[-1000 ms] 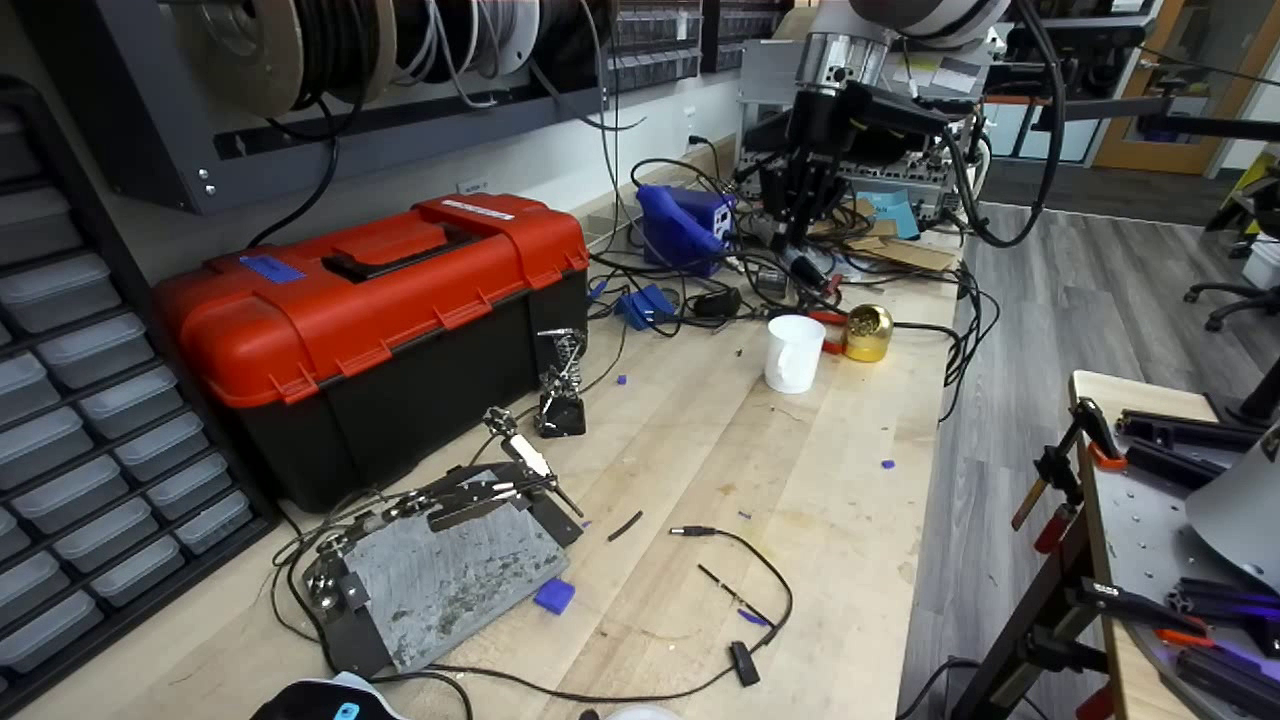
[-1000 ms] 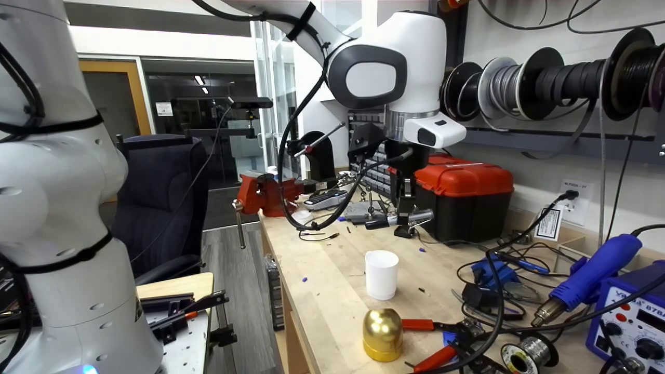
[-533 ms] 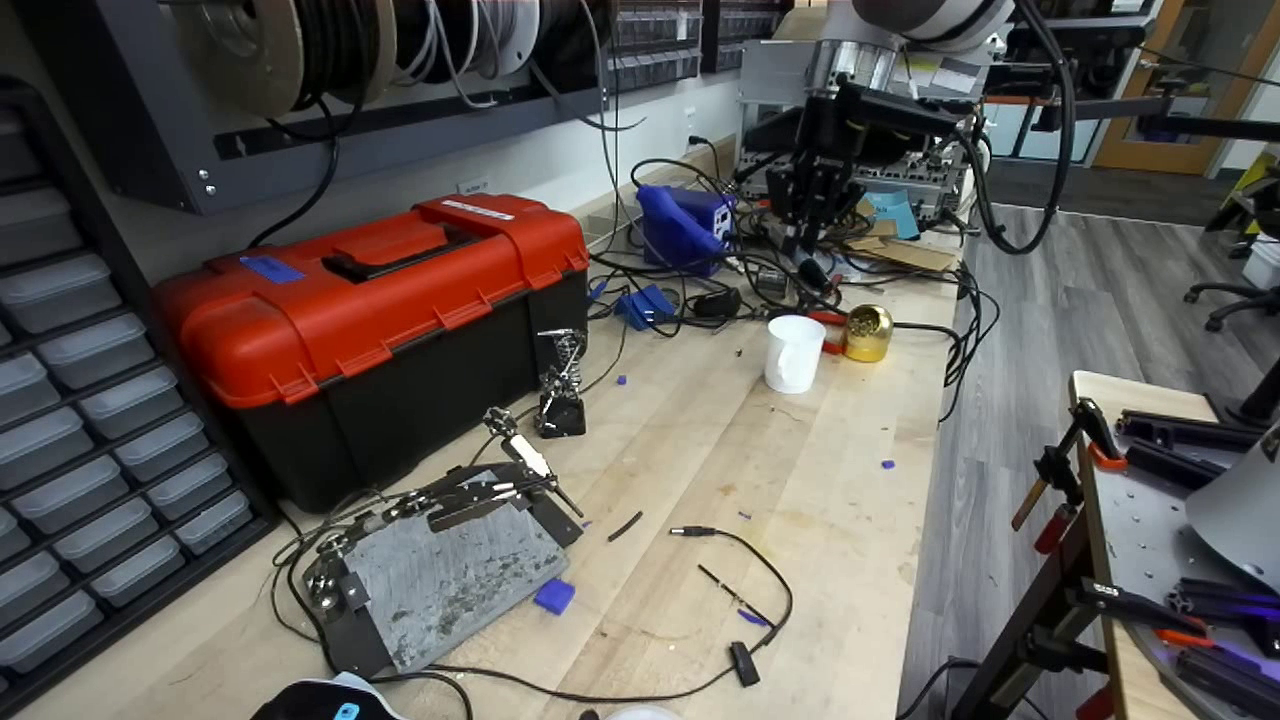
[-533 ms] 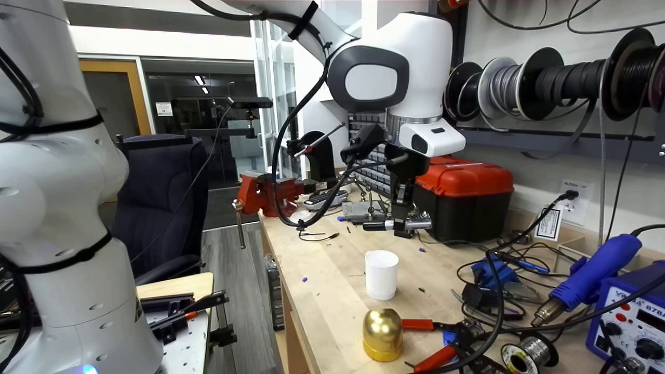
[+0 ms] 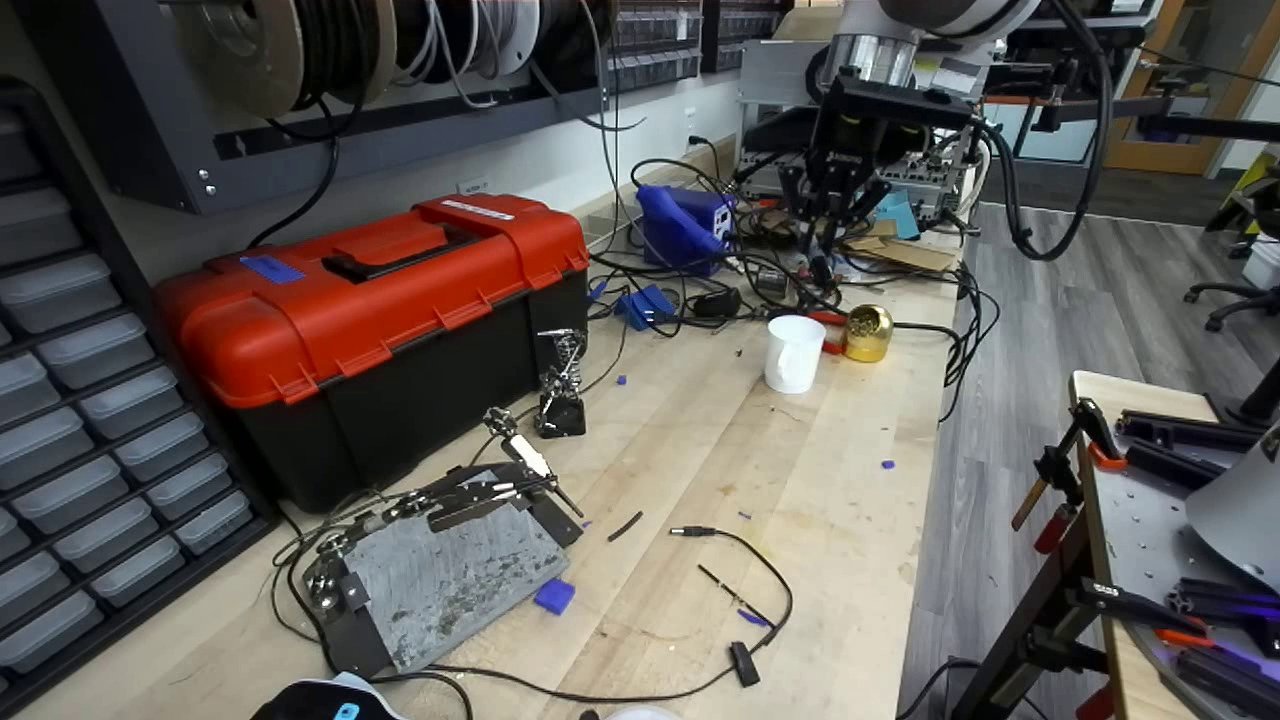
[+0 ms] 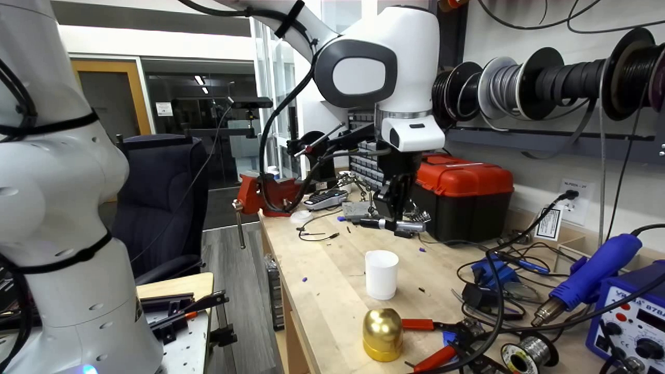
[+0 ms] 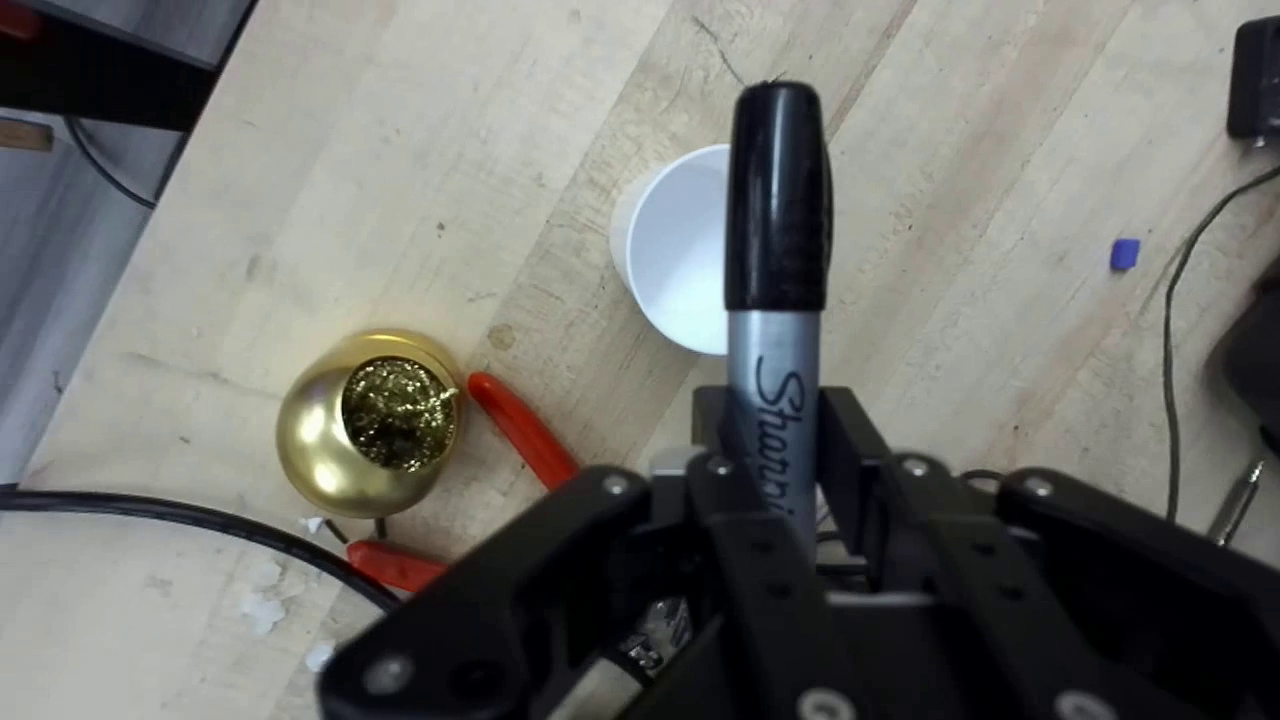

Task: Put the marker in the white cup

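My gripper point(image 7: 775, 430) is shut on the marker point(image 7: 775, 230), a grey-barrelled pen with a black cap and "Sharpie" lettering. In an exterior view the marker point(image 6: 410, 226) lies roughly level in the fingers point(image 6: 397, 221), above the table. In an exterior view the gripper point(image 5: 815, 240) shows above and behind the cup, with the marker point(image 5: 820, 268) at its tips. The white cup point(image 6: 382, 275) stands upright on the table; it also shows in an exterior view point(image 5: 795, 355). In the wrist view the cup's open mouth point(image 7: 680, 250) is ahead, its right part hidden by the marker.
A gold tip-cleaner ball point(image 6: 383, 335) and red-handled pliers point(image 6: 417, 324) lie close to the cup. A red toolbox point(image 5: 400, 300) stands along the wall. Black cables and a blue soldering station point(image 5: 690, 225) crowd the back. A spool rack point(image 5: 400, 130) overhangs the table.
The wrist has turned and the gripper has shifted sideways with the marker, rightward in an exterior view, slightly left and lower in an exterior view. The cup has not moved.
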### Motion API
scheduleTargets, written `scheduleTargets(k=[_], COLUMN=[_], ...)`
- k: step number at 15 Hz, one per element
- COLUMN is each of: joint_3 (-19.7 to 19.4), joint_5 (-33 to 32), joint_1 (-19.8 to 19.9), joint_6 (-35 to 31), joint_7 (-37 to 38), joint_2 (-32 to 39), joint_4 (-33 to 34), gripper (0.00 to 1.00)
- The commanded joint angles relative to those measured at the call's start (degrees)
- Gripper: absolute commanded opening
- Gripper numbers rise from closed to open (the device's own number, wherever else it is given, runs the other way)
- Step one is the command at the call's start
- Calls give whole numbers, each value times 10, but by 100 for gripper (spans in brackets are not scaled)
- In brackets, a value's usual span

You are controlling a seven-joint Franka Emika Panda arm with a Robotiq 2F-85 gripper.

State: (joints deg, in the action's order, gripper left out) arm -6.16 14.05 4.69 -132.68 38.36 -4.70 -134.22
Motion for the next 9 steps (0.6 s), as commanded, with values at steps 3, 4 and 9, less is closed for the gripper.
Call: scheduleTargets(k=[3,4,9], joint_3=[25,30,59], joint_5=[-73,-93,-214], joint_1=[11,13,17], joint_6=[-2,2,56], joint_7=[101,133,299], joint_2=[-64,-67,-63], joint_4=[-34,-33,-5], gripper=[4,4,4])
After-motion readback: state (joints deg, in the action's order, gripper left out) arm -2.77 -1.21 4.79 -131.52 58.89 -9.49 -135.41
